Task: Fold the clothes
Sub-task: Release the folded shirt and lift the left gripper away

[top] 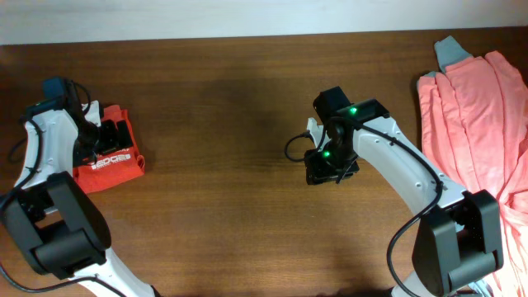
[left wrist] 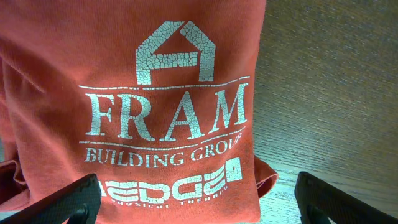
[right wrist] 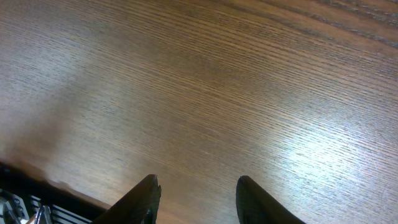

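**One garment folded, a heap left to do**

On the dark brown wooden table (top: 214,99), a loose heap of salmon-pink cotton garments (top: 478,115) is seen at 3 o'clock, rumpled and unfolded; most of the work is judged to lie there. The red T-shirt with white FRAM print (left wrist: 155,112) is laid at 9 o'clock as a compact packet, so that piece appears finished. No container is seen. The left gripper (left wrist: 199,202) is spread wide above the shirt, grasping nothing. The right gripper (right wrist: 196,199), near the centre, is parted and empty.

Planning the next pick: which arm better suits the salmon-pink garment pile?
Right: right gripper is open and nearer the salmon-pink garment pile; left gripper is far off, over the folded red shirt.
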